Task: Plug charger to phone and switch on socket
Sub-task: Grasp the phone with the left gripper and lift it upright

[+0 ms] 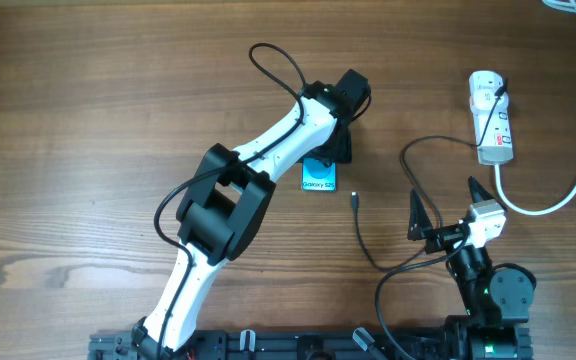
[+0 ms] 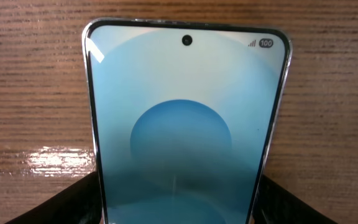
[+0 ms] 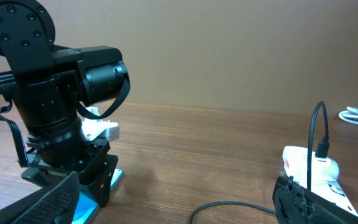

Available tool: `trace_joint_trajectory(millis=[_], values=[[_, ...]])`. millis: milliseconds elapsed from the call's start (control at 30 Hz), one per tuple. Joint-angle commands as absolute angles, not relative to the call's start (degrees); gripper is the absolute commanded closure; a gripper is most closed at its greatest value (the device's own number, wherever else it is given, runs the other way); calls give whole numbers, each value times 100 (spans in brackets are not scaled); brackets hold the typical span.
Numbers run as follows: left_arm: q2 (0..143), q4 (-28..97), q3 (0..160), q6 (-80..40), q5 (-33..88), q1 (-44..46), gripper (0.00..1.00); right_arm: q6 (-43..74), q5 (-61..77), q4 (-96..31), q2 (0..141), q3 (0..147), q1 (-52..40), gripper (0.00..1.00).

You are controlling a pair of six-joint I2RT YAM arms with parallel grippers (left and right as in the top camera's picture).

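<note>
Phone (image 1: 318, 180) sat mid-frame, left gripper (image 2: 179, 186) was still closing on its long edges; right gripper (image 1: 442, 192) spread wide and empty at lower right, near the charger (image 1: 354, 198) tip. Risk: grabbing the tip skewed could miss the port and shove the phone. Port end was cut off; socket (image 1: 491, 118) switch too small to read.

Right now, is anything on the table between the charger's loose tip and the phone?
Nothing visible. Bare wood lies between the charger's connector tip and the phone. The left hand sits at the phone's far end, outside that gap.
</note>
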State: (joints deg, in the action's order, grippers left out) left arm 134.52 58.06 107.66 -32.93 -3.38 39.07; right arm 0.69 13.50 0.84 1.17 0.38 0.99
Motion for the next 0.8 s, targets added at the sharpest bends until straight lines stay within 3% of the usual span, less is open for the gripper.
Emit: trace_joint_trajectory(millis=[0,233,533,600,767], values=[[13358,5937,10766,-3350,-102,3874,27,14,1402,99,93,36,71,0],[12086,5975,10766,-3350,1686,3435,27,14,1402,99,93,36,71,0],[10906,6053,10766,-3352,6440,1988,27,16,1402,97,93,36,71,0],[10908,6051,10766,-3352,7446,1743,32,12,1402,97,93,36,71,0],[10906,6051,10766,-3354,8735,1352,31,16,1402,97,93,36,71,0]])
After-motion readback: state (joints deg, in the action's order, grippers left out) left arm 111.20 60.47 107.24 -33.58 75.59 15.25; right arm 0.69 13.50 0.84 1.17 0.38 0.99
